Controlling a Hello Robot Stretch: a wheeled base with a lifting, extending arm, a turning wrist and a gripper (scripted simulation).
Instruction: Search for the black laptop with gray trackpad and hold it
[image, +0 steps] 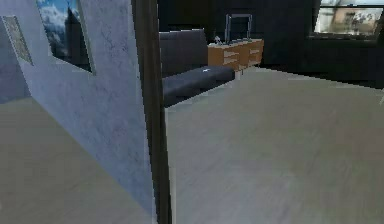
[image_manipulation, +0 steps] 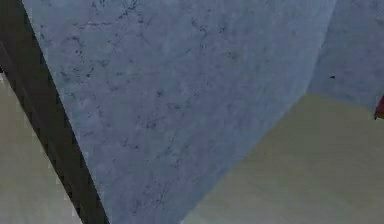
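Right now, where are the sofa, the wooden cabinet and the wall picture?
sofa (image: 195, 82), forward view, on the seat cushion.
wooden cabinet (image: 238, 53), forward view, on its front face.
wall picture (image: 66, 30), forward view, on its middle.

Dark sofa (image: 185, 65): one
Wooden cabinet (image: 236, 52): one
Screen (image: 238, 27) on the cabinet: one
Pictures on the near wall (image: 95, 110): two, a large picture (image: 65, 30) and a small picture (image: 17, 40)

Home living room: dark sofa (image: 186, 72), wooden sideboard (image: 236, 53), wall picture (image: 64, 30).
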